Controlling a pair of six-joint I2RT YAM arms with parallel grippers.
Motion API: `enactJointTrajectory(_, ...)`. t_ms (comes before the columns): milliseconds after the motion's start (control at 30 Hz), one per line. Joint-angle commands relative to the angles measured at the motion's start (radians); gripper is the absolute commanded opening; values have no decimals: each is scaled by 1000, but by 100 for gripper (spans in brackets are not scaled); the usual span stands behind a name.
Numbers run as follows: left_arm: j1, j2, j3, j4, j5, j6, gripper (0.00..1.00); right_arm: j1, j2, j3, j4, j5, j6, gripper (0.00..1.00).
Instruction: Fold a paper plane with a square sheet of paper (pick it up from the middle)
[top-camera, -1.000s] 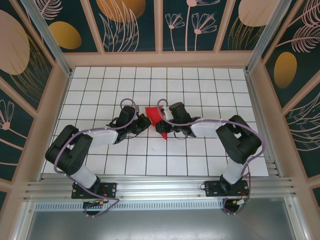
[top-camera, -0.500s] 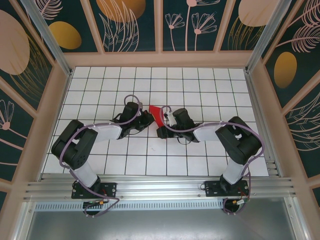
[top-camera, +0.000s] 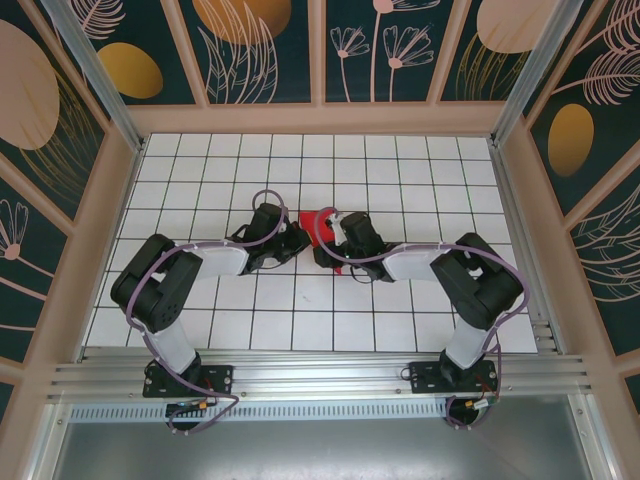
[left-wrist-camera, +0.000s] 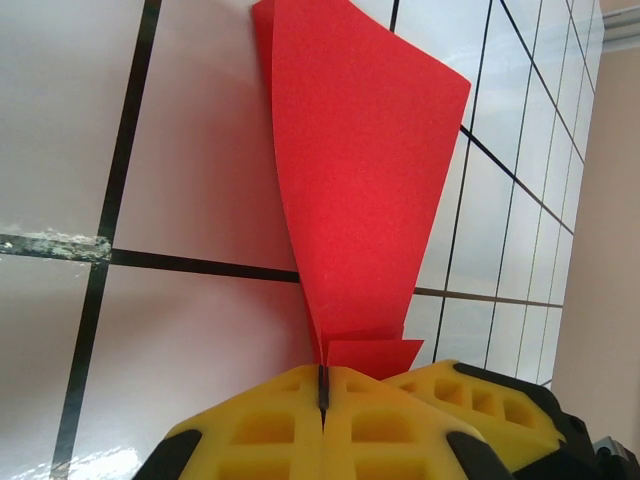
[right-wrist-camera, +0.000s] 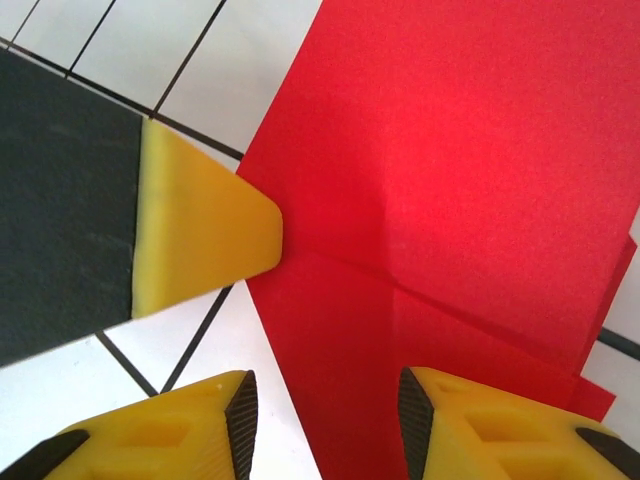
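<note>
Left gripper (left-wrist-camera: 322, 388) is seen pressed together on the narrow end of the paper (left-wrist-camera: 365, 170), at the bottom centre of the left wrist view, with no gap left between the yellow fingers. From that pinch the paper's long axis runs up the frame, widening and leaning slightly toward the upper right. The narrow end is thus pointed back into the jaws and the broad end away from them. Whether the far end rests on the tiles (left-wrist-camera: 200, 330) cannot be told.

In the right wrist view the right gripper (right-wrist-camera: 325, 412) is held with its fingers apart at the bottom of the frame, and nothing is clamped. The paper is spread across the upper right, ahead of the gap and to its right. Its lower-left edge runs down between the two fingers. A crease is marked from the middle toward the lower right.

In the top view the paper is placed at the centre, between both grippers. The left arm is judged the nearer, as the paper is already gripped by it. A pinch by the right would call for a shift toward the upper right.
</note>
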Motion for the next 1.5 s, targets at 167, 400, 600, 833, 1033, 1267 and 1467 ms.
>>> enactJointTrajectory(167,-6,3,31,-20,10,21,0,37,48,30,8,126,-68,50)
enactJointTrajectory(400,-7,2,39,-18,16,21,1,55,68,32,13,177,-84,54)
enactJointTrajectory(600,-7,-8,46,-18,16,19,6,59,85,18,43,195,-83,45)
enactJointTrajectory(833,-7,-19,54,-26,-10,17,16,56,82,4,63,168,-78,19)
enactJointTrajectory(1033,1,-68,51,-42,-74,28,31,12,60,-18,97,-24,-16,6)
enactJointTrajectory(1267,18,-124,-5,1,-111,40,40,-51,69,-17,127,-269,84,1)
enactJointTrajectory(1467,20,-135,-46,68,-90,70,40,-67,117,10,126,-386,134,0)
